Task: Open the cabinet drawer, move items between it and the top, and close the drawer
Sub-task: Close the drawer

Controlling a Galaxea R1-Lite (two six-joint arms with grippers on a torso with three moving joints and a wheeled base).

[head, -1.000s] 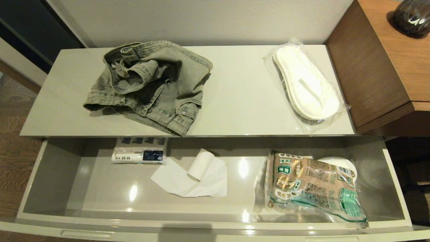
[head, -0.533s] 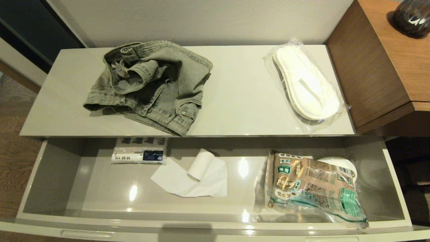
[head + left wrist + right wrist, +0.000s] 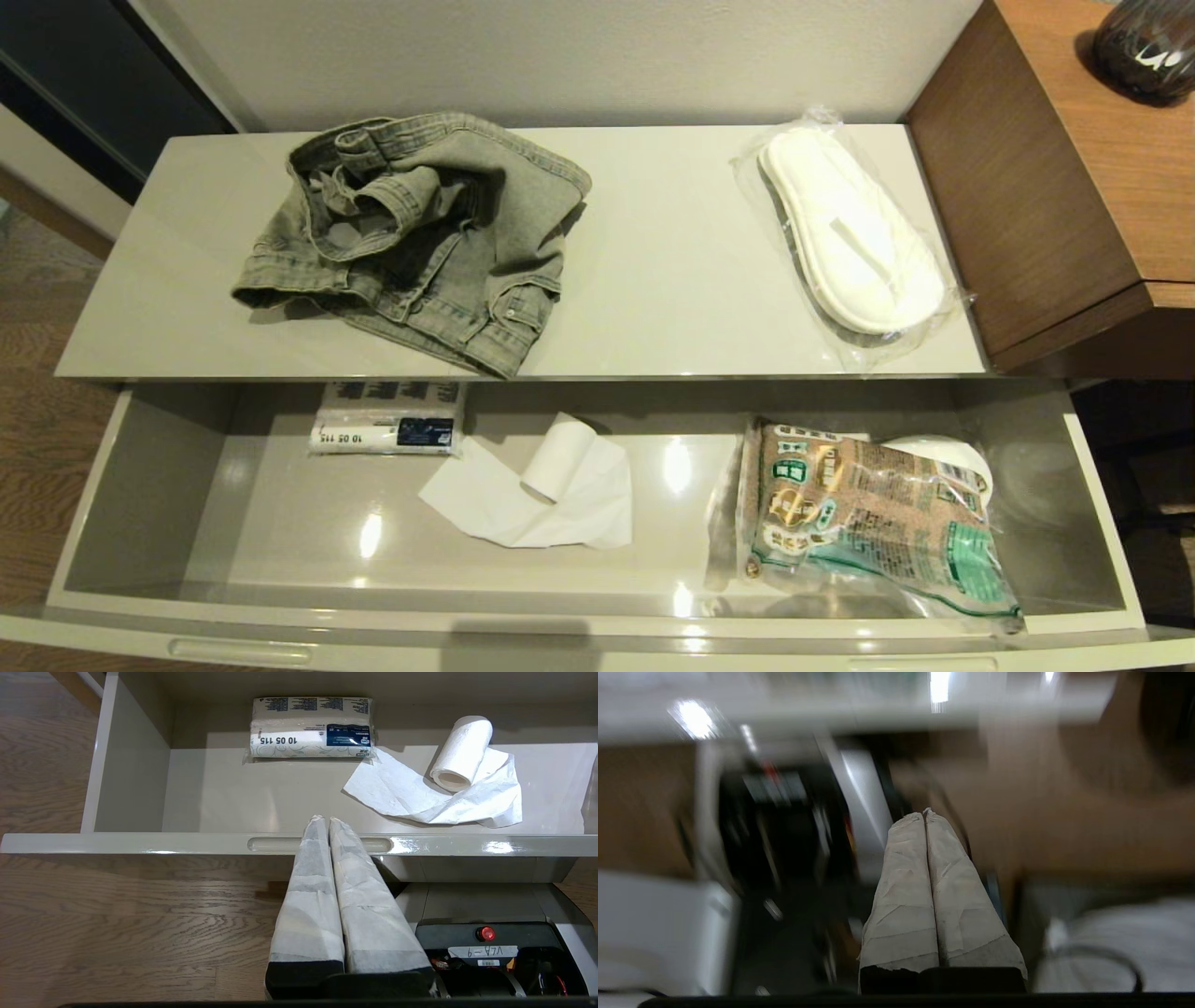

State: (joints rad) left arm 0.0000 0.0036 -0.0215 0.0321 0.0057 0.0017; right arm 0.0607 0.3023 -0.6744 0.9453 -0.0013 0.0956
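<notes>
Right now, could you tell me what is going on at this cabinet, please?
The cabinet drawer stands pulled open. Nothing is being handled: the denim garment and the wrapped slippers lie on the top. Inside the drawer lie a paper pack, a tissue roll and a food packet. The left gripper is shut and empty by the drawer front; the right gripper is shut and empty too.

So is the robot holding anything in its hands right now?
No, nothing. The left gripper is shut and empty in front of the open cabinet drawer, and the right gripper is shut and empty too.
</notes>
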